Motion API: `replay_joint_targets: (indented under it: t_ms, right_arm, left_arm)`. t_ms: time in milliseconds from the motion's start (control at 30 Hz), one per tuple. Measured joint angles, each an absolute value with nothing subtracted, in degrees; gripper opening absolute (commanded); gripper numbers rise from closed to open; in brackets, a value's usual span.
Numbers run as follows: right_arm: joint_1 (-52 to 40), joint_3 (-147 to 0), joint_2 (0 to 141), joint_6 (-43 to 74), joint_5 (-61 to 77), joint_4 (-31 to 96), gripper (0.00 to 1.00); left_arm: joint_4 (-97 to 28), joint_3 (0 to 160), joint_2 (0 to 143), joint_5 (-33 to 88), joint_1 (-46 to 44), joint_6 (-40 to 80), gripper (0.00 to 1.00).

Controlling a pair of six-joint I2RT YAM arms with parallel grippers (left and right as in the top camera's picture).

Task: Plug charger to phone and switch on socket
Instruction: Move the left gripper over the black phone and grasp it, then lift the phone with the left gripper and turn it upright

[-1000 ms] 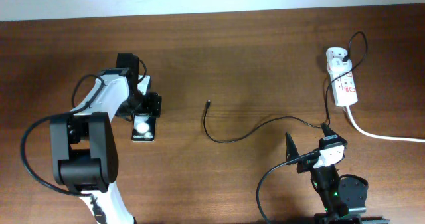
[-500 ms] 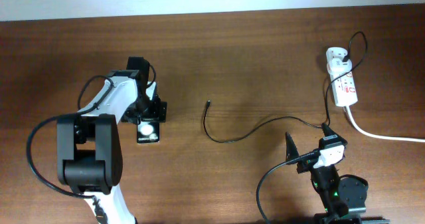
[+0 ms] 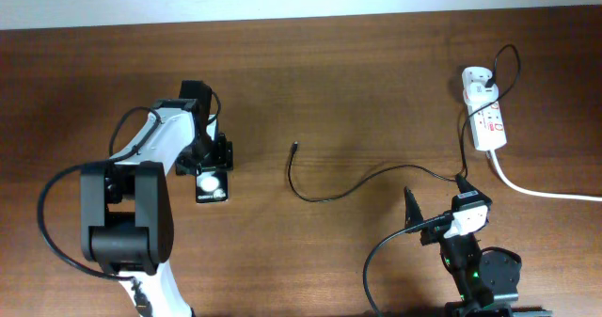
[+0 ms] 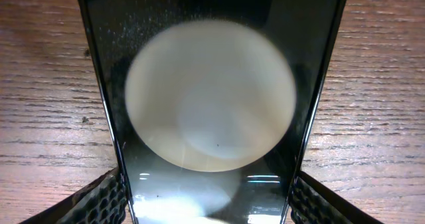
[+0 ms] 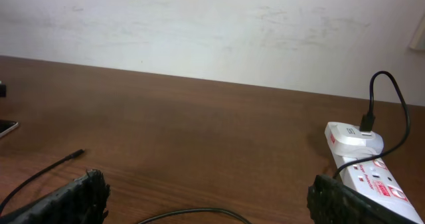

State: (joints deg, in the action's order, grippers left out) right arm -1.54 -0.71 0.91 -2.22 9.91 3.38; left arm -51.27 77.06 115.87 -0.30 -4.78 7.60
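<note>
The phone (image 3: pixel 211 186), black with a round white reflection, lies on the table left of centre. My left gripper (image 3: pixel 211 157) is shut on its far end. In the left wrist view the phone (image 4: pixel 211 104) fills the frame, with a finger (image 4: pixel 105 199) against each long edge. The charger cable (image 3: pixel 324 196) curves across the middle, and its plug tip (image 3: pixel 294 148) lies free, well to the right of the phone. The socket (image 3: pixel 488 119) lies at the far right with the white adapter (image 3: pixel 478 78) plugged in. My right gripper (image 3: pixel 435 204) is open and empty near the front edge.
The socket's thick white cord (image 3: pixel 541 191) runs off the right edge. In the right wrist view the cable (image 5: pixel 192 213) passes between my open fingers, the plug tip (image 5: pixel 77 153) lies at the left, and the socket (image 5: pixel 372 176) at the right. A pale wall stands behind the table.
My left gripper has slid the phone a little to the right and toward the front, then closed on it. The right arm and the cable have not moved.
</note>
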Motion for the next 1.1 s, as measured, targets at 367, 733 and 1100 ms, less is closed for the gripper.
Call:
replay_joint_targets:
  t_ms: [367, 733, 1100]
  right_arm:
    - [-1.54, -0.71, 0.91, -2.22, 9.91, 3.38, 0.99]
    - [-1.54, -0.71, 0.91, -2.24, 9.91, 3.38, 0.99]
    - [-1.54, -0.71, 0.91, -2.22, 9.91, 3.38, 0.99]
  left_arm:
    - [-57.01, 84.16, 117.67, 2.61, -4.89, 7.62, 0.68]
    - [-60.66, 92.55, 117.75, 17.74, -4.97, 7.81, 0.68]
    - [-59.77, 92.55, 117.75, 36.36, -4.97, 8.03, 0.66]
